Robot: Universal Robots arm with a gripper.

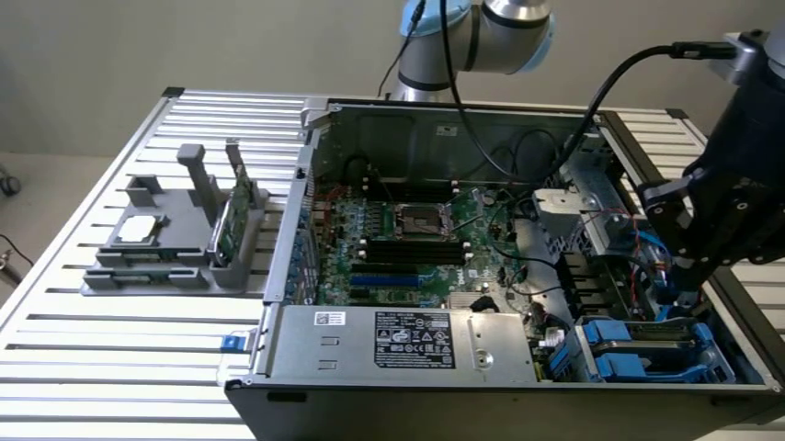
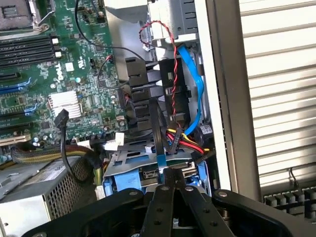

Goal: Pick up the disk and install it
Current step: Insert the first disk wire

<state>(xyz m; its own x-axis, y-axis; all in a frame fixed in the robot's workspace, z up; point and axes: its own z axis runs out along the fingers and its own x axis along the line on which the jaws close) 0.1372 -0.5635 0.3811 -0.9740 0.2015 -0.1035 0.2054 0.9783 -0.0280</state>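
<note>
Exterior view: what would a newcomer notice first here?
The open computer case sits mid-table, its green motherboard laid bare. At the exterior view's right the black gripper, fingers shut, hangs inside the case's corner, just above the blue-framed disk in its bay. On the slatted table at the exterior view's left stands a grey holder with a green card.

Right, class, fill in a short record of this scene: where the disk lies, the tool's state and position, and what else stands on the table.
disk: standing on edge in the blue-framed drive bay, in a corner of the open computer case
tool: shut, tips right at the disk's edge beside the cables; contact unclear
table: slatted metal, carrying the case and a grey holder
holder contents: small silver chip lying flat, green card standing on edge
</note>
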